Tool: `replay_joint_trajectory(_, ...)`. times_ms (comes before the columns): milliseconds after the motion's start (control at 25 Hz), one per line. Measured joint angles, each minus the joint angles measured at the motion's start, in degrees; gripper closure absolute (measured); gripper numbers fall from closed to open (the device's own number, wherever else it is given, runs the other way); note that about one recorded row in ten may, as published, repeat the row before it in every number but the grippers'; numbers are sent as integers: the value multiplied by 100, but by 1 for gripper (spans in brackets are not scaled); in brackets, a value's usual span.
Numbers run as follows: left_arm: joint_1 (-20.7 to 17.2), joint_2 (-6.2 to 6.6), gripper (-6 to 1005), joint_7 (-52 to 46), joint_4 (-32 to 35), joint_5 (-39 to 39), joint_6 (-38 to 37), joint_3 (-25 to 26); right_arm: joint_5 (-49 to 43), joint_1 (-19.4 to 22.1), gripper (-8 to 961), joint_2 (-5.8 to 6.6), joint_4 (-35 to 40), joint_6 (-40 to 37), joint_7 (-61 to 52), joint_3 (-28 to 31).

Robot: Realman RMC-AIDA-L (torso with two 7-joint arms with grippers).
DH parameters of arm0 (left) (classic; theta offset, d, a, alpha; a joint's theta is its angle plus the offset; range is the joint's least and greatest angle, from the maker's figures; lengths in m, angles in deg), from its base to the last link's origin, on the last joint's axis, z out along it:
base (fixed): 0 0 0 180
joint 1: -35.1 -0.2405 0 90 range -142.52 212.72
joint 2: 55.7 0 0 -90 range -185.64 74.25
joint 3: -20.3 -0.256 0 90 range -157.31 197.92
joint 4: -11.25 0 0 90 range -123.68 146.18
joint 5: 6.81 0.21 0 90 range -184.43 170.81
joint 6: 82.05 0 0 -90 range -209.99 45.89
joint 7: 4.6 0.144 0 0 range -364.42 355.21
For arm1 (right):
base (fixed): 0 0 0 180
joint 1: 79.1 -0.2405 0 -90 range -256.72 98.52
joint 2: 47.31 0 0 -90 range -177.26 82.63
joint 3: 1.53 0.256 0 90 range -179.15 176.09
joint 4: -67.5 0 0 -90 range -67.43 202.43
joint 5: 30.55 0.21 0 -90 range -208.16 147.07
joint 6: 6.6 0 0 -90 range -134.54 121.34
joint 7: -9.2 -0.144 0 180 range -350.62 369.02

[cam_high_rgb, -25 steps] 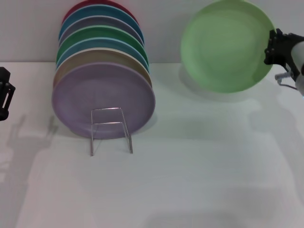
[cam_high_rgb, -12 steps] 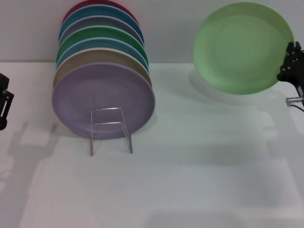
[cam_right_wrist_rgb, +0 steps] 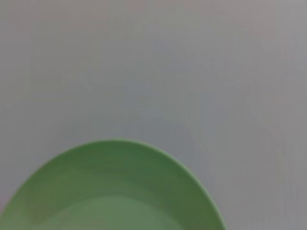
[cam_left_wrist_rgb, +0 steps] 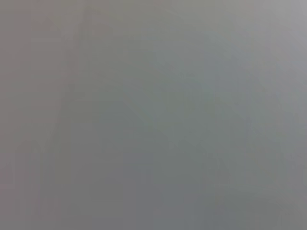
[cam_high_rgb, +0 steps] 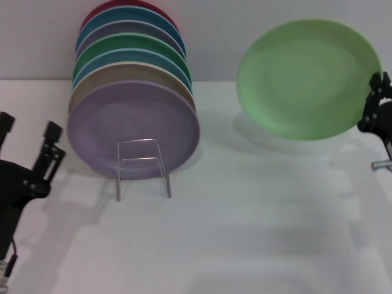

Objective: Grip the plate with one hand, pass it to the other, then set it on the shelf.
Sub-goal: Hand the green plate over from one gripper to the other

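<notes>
The light pastel-green plate [cam_high_rgb: 306,78] is held up in the air at the right, tilted with its face toward me. My right gripper [cam_high_rgb: 375,104] is shut on the plate's right rim. The plate also fills the lower part of the right wrist view [cam_right_wrist_rgb: 110,191]. My left gripper [cam_high_rgb: 27,144] is open and empty at the left, low, beside the stack of plates. The silver wire shelf [cam_high_rgb: 143,166] stands in front of the lilac plate [cam_high_rgb: 131,128], with its rectangular front loop bare. The left wrist view shows only plain grey.
Several plates stand stacked on the rack behind the lilac one, among them a darker green plate [cam_high_rgb: 131,48], blue ones and a red one. The white table [cam_high_rgb: 245,214] stretches in front. A wall is behind.
My left gripper has moved further into view at the left, toward the rack. The green plate has shifted a little right and down with my right gripper.
</notes>
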Motion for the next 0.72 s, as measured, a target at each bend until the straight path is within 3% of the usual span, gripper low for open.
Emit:
replay_joint_trajectory(280, 39, -3, 266, 438, -199, -1, 278, -372, 505, 597, 933, -25, -448, -420, 225, -1067)
replay_joint_trajectory(360, 52, 1, 268, 495, -235, -5, 417, -467, 1062, 759, 933, -25, -642, -738, 827, -1786)
replay_joint_trajectory(400, 52, 1, 269, 495, -235, -5, 417, -467, 1062, 759, 933, -25, -642, -738, 827, -1786)
replay_joint_trajectory(440, 56, -4, 270, 597, -269, -3, 531, -550, 1411, 817, 933, -26, -740, -962, 1240, -2252)
replay_joint_trajectory(480, 56, -4, 270, 597, -269, -3, 531, -550, 1411, 817, 933, -26, -740, -962, 1240, -2252)
replay_joint_trajectory(560, 60, -8, 272, 886, -348, -5, 676, -709, 1943, 829, 933, -25, -823, -1317, 1825, -2916)
replay_joint_trajectory(720, 88, -3, 276, 1077, -429, -3, 810, -872, 2359, 781, 933, -25, -853, -1636, 2305, -3427)
